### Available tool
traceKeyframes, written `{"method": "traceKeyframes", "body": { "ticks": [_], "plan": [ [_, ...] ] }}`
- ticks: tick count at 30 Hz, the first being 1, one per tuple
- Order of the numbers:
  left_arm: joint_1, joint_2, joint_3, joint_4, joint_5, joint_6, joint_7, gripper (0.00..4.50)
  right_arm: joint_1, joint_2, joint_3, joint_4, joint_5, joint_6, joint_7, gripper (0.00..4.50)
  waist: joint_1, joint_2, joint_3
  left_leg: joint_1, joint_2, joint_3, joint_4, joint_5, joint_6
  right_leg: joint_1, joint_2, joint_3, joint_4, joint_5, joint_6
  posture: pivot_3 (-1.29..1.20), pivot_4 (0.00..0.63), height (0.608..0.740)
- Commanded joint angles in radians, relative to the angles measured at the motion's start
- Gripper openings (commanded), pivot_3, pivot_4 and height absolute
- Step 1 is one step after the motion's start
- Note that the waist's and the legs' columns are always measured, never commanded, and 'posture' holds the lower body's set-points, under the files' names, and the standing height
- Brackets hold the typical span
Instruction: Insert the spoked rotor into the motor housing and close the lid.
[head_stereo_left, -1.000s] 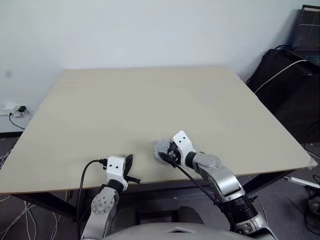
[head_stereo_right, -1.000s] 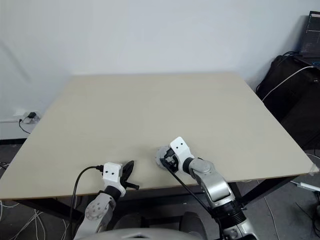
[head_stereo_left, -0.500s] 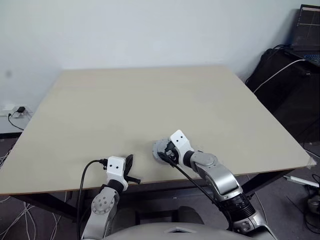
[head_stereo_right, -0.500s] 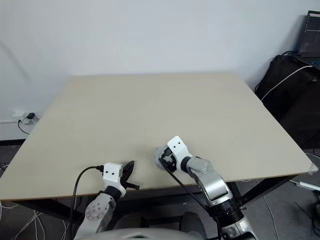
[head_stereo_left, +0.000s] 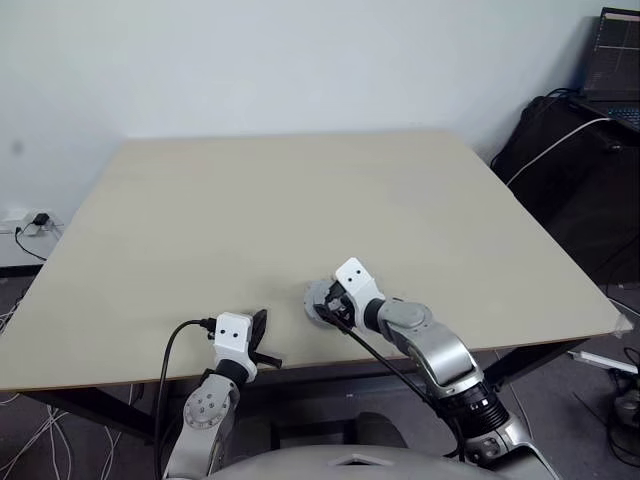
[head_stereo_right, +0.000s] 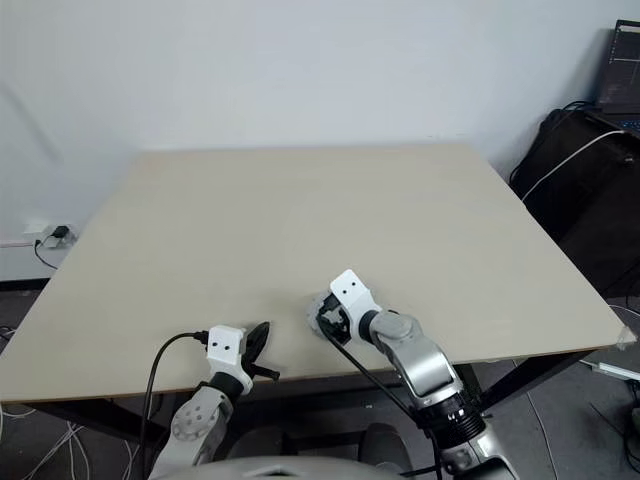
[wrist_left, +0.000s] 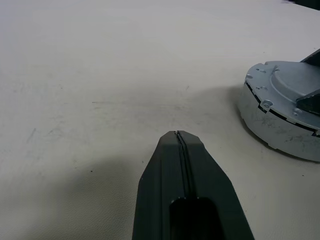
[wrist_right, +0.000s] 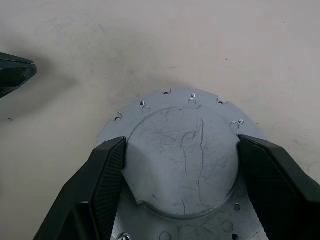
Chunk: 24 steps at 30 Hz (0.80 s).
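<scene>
Right fingers stood wide, one on each side of the lid's raised middle, pads against or just beside its rim; can't tell if they were actually pressing. Looked like a seating grip: the right gripper came down at a slant on the lid, probably to press or square it rather than lift it. The lid sat smooth face up on a grey round body near the table's front edge, with a dark seam line visible around the side in the left wrist view, so my read was that the closing step was nearly done or being finished. Rotor and housing windings weren't visible; presumably under the lid, can't confirm. Left fingers were pressed fully together, holding nothing; the left gripper was parked just above the table near the lid, apart from it, out of the way. Versus a second ago: the right wrist had tipped a bit further over the lid, the lid stayed put, and the left arm was unchanged.
</scene>
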Motion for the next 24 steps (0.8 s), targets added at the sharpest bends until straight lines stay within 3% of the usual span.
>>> {"method": "traceKeyframes", "body": {
  "ticks": [1,8,14,24],
  "plan": [
    [-0.008,-0.009,0.0,-0.026,-0.005,-0.008,0.006,0.0,0.008,0.001,0.019,0.033,-0.013,0.065,-0.018,3.19,0.0,0.0,0.0,0.0,0.0,0.0,0.0,0.0,0.0,0.0,0.0,0.0,0.0,0.0,0.0,0.0,0.0,0.74],
    [-0.008,-0.012,0.0,-0.023,-0.004,-0.009,0.005,0.0,0.005,-0.022,0.043,0.032,-0.036,0.042,-0.026,3.19,0.0,0.0,0.0,0.0,0.0,0.0,0.0,0.0,0.0,0.0,-0.003,-0.004,0.0,0.0,0.0,0.0,0.0,0.74],
    [-0.007,-0.009,0.002,-0.023,-0.004,-0.007,0.003,0.0,0.017,-0.029,0.033,0.037,-0.029,0.042,-0.024,3.19,0.003,0.0,0.0,0.0,0.0,0.0,-0.001,-0.001,-0.001,0.0,-0.015,-0.02,0.0,0.0,0.0,0.0,0.0,0.74],
    [-0.007,-0.007,0.002,-0.022,-0.004,-0.008,0.001,0.0,0.03,-0.068,0.055,0.047,-0.048,-0.017,-0.005,3.19,0.008,0.001,0.001,0.0,0.0,-0.001,-0.001,-0.001,-0.001,0.0,-0.015,-0.023,-0.001,0.0,0.0,0.0,0.0,0.74]
  ]
}}
